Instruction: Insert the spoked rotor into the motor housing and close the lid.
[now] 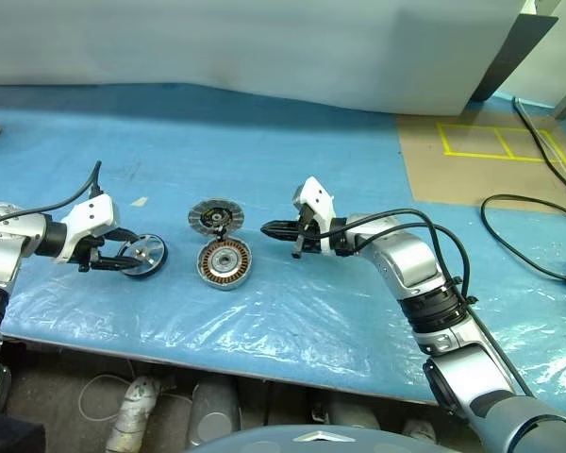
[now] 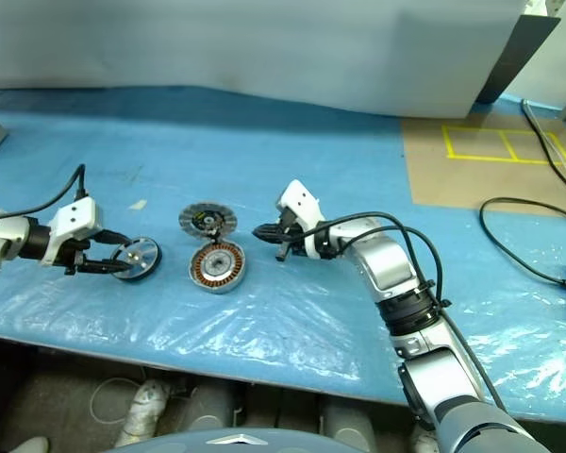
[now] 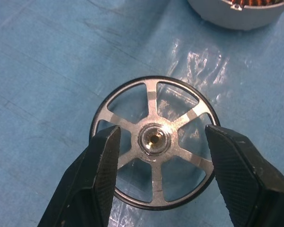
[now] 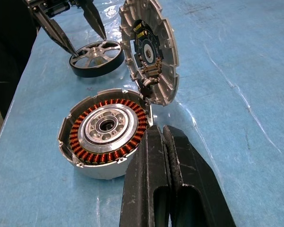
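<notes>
The spoked rotor lies flat on the blue surface, left of the motor housing. The left gripper straddles it, fingers spread. The right gripper is pressed together beside the housing, where the lid leans.

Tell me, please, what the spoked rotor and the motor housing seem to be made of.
Spoked rotor: probably bare metal, with matte silver spokes, a dark rim and a brass-coloured centre. Motor housing: silver metal cup, likely aluminium, holding shiny copper-coloured wire windings.
</notes>
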Tool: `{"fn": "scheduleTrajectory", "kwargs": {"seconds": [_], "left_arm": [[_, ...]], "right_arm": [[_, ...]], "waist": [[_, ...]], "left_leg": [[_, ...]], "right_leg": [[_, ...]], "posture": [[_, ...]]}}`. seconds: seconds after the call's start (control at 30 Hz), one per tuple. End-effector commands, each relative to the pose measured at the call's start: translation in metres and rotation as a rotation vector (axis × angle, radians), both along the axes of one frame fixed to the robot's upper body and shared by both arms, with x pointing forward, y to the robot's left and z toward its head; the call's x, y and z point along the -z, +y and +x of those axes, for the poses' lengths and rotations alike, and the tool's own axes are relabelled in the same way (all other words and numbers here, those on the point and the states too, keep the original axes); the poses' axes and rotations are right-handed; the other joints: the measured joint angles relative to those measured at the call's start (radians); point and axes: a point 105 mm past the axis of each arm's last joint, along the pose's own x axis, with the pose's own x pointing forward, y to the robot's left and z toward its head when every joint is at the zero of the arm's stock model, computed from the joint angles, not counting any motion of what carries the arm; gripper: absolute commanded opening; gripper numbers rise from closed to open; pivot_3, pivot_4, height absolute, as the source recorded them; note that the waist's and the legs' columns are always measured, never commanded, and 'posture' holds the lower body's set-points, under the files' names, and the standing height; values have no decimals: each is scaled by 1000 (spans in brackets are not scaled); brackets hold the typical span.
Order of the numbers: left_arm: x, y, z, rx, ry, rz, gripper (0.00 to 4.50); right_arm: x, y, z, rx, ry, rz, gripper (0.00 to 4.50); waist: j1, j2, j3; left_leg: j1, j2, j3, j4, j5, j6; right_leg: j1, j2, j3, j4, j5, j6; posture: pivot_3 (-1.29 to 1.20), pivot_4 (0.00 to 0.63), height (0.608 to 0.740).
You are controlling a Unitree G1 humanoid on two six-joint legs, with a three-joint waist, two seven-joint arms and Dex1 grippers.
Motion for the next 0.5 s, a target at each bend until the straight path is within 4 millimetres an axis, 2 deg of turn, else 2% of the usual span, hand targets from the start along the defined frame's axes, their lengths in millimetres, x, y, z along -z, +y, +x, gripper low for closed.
{"fn": "scheduleTrajectory", "kwargs": {"seconds": [0.03, 0.27, 0.47, 0.5], "left_arm": [[5, -4, -1, 32, 3, 38, 2951], [27, -9, -2, 37, 26, 65, 2951], [38, 1, -7, 25, 59, 113, 2951], [39, 2, -8, 27, 66, 117, 2781]], "right_arm": [[-4, 2, -1, -8, -24, 13, 0], [1, 2, -1, 3, -26, -2, 0], [5, 0, -2, 15, -21, -14, 0], [6, 0, -2, 16, -22, -15, 0]], "waist": [[0, 0, 0], [-1, 0, 0], [-3, 1, -1], [-3, 1, -1]], "left_leg": [[0, 0, 0, 0, 0, 0], [1, 0, 0, 0, 0, 0], [2, 0, 0, 0, 0, 0], [3, 0, 0, 0, 0, 0]], "right_leg": [[0, 0, 0, 0, 0, 0], [1, 0, 0, 1, 0, 0], [1, 0, 1, 1, 0, 0], [1, 0, 1, 1, 0, 0]], "posture": [[0, 150, 740], [0, 150, 740], [0, 150, 740], [0, 150, 740]]}}
